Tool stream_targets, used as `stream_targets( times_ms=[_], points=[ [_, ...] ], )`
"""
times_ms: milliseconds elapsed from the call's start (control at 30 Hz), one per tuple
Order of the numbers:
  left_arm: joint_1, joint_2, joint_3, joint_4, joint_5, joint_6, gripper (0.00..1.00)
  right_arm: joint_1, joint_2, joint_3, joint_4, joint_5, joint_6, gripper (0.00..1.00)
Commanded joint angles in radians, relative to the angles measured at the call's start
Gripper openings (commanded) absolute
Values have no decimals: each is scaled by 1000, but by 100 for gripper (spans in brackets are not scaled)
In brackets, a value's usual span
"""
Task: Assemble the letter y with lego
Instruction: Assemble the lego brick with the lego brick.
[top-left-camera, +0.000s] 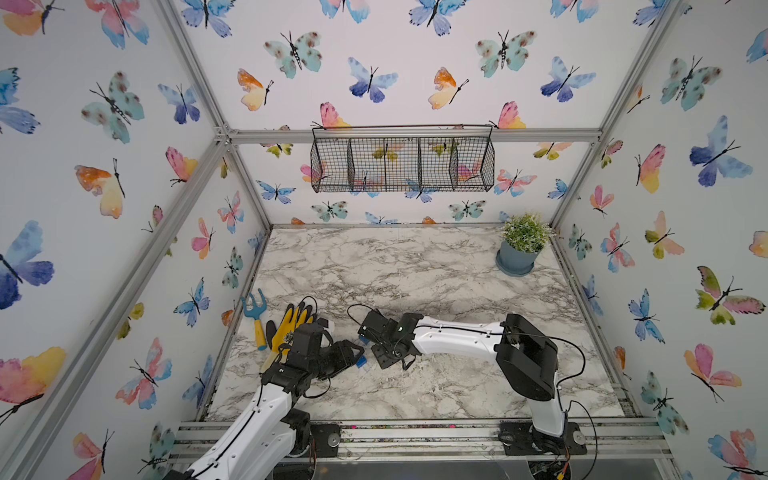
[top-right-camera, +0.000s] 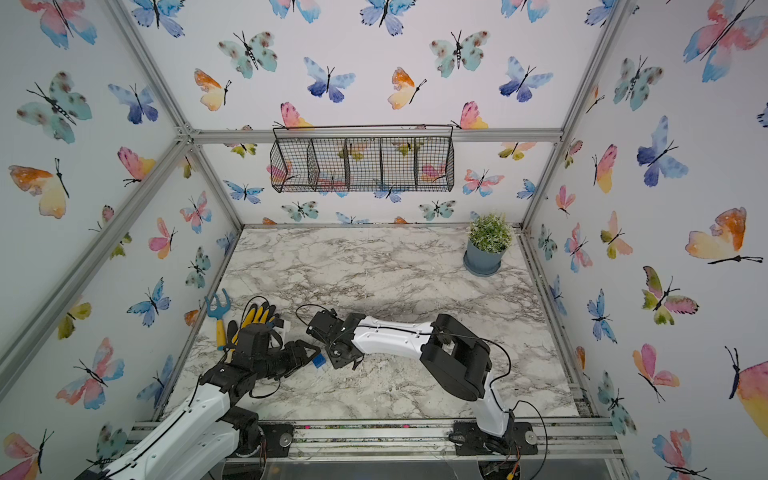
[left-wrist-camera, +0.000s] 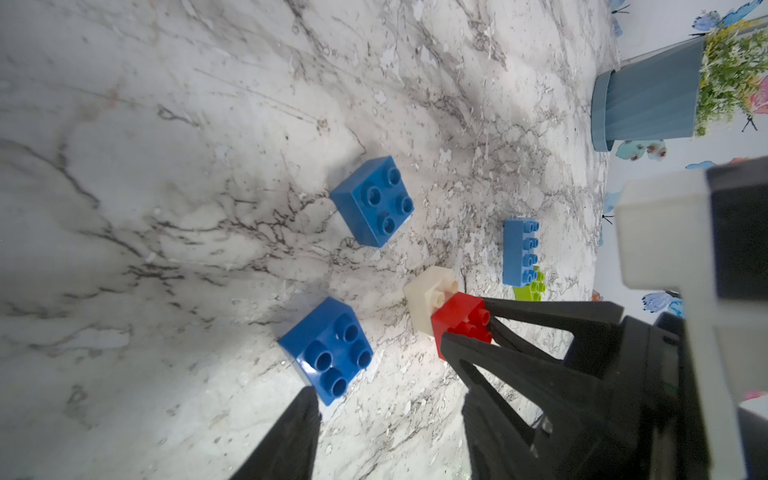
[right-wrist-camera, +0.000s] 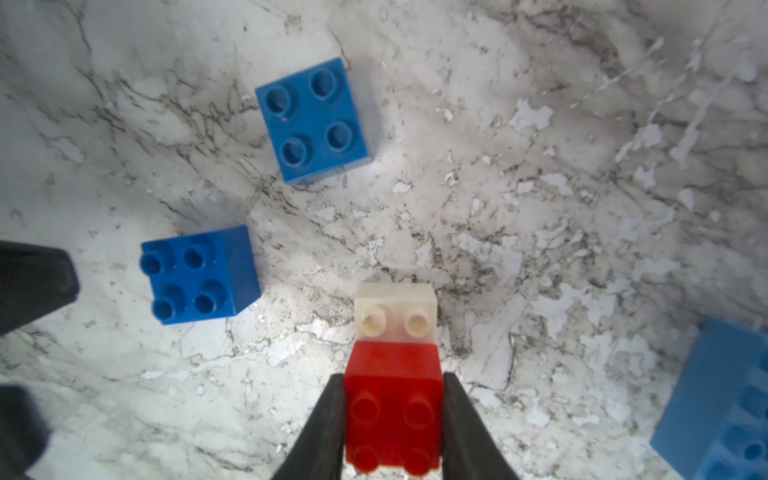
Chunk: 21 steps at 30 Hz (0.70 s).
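My right arm reaches in from its base at about 5 o'clock, elbow bent high, forearm running toward 9 o'clock, wrist pitched down. The right gripper (right-wrist-camera: 394, 415) has its fingers (right-wrist-camera: 320, 428) clamped on either side of the red brick (right-wrist-camera: 392, 399). My left arm comes up from 7 o'clock, forearm angled toward 1 o'clock, wrist low. The left gripper (left-wrist-camera: 390, 419) stands parted with nothing between its fingers (left-wrist-camera: 286, 440), close beside the right gripper.
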Motion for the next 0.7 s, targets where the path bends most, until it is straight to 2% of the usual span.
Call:
stream_targets(
  times_ms=[0,300,433,667],
  points=[
    [-3,-5,-7,5,15,2,56,-3,106,-77,-75,-33,40,30],
    [-4,-7,-14,6,13,-1,56,-5,103,-57,-85,-26,0,29],
    [-3,-7,-11,10,15,-2,56,-21,63,-32,-101,14,-24,30],
    [-4,-5,2,11,24,-1,57,-97,0,20,-113,76,-68,31]
  ],
)
